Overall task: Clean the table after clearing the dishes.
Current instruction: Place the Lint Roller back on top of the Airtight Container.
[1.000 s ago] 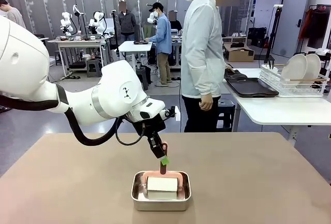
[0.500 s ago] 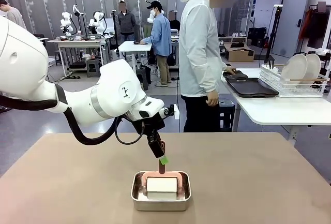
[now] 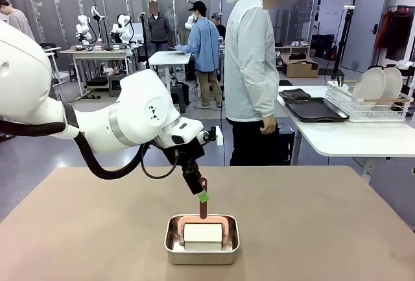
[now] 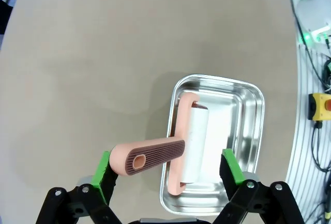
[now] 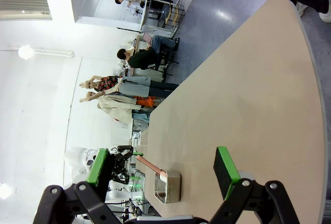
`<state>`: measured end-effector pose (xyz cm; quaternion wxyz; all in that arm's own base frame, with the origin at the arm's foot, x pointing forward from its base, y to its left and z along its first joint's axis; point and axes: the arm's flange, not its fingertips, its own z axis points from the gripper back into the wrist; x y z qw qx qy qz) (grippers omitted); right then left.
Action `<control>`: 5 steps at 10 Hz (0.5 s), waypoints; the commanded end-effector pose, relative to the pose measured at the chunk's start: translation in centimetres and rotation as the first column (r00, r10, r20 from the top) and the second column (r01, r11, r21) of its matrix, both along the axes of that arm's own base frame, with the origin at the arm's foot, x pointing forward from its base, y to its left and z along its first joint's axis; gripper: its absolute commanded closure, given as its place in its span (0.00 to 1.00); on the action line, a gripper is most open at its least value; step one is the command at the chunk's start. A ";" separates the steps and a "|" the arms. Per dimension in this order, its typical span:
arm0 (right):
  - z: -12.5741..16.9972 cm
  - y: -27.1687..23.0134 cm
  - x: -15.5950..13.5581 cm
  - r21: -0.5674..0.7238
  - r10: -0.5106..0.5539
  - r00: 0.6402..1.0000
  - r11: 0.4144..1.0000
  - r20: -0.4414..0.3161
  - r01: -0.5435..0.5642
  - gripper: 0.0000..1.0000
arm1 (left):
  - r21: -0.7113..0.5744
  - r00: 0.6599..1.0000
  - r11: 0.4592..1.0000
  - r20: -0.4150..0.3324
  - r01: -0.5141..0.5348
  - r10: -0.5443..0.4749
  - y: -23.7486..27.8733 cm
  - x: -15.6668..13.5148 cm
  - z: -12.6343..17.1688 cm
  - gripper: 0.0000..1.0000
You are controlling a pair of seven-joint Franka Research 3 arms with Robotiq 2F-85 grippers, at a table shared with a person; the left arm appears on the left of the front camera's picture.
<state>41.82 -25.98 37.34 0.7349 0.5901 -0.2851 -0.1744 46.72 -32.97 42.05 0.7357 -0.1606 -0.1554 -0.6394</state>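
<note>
A pink roller (image 3: 202,230) with a white roll lies in a small steel pan (image 3: 201,248) on the brown table (image 3: 324,229); its handle sticks up. My left gripper (image 3: 200,193) hangs around that handle, open. In the left wrist view the handle (image 4: 150,154) lies between the spread fingers of the left gripper (image 4: 168,171), close to one green pad (image 4: 105,175), over the pan (image 4: 248,125). My right gripper (image 5: 161,169) is open with nothing in it, above the table (image 5: 248,79). The dishes, white plates (image 3: 373,85), stand in a wire rack beside dark trays (image 3: 314,109).
A person (image 3: 249,67) stands at the table's far edge, side on. The white side table (image 3: 350,138) with the rack is at the back right. More people stand farther back.
My left gripper's jaws have spread and let go of the roller's handle, and the arm has drawn slightly left. The person's hand has come off the trays.
</note>
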 end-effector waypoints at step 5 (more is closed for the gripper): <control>0.2 0.1 -0.2 -0.005 0.012 1.000 1.000 0.006 -0.012 0.00 | 0.000 1.000 1.000 -0.010 0.005 -0.005 -0.2 0.2 -0.1 0.00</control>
